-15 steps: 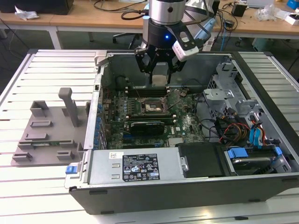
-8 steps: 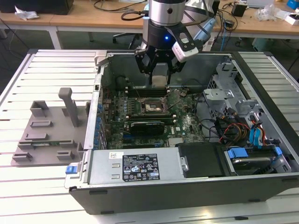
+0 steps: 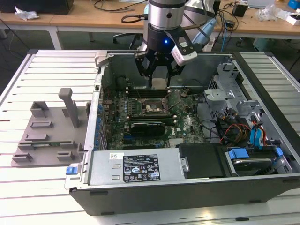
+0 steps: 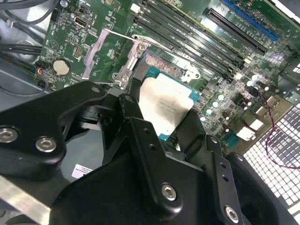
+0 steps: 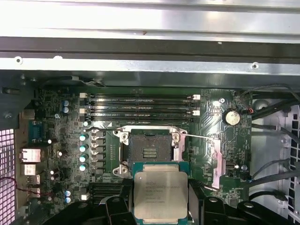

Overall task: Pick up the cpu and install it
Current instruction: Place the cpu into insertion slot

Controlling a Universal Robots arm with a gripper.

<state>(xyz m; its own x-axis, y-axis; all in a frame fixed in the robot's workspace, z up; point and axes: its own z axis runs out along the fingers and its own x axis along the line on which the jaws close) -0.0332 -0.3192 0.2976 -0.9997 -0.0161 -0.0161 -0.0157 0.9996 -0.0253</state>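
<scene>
My claw [image 3: 160, 80] squeezes the cpu [image 5: 161, 194] by its sides, and the first wrist view shows the open socket [image 5: 150, 151] just beside it, the exterior view the case [image 3: 140, 199] around it.

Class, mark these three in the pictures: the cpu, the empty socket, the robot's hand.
cpu [image 5: 161, 194]: first wrist view, middle of its metal top.
socket [image 5: 149, 150]: first wrist view, centre of its pin field.
hand [image 3: 159, 79]: exterior view, midway between its fingertips.
</scene>
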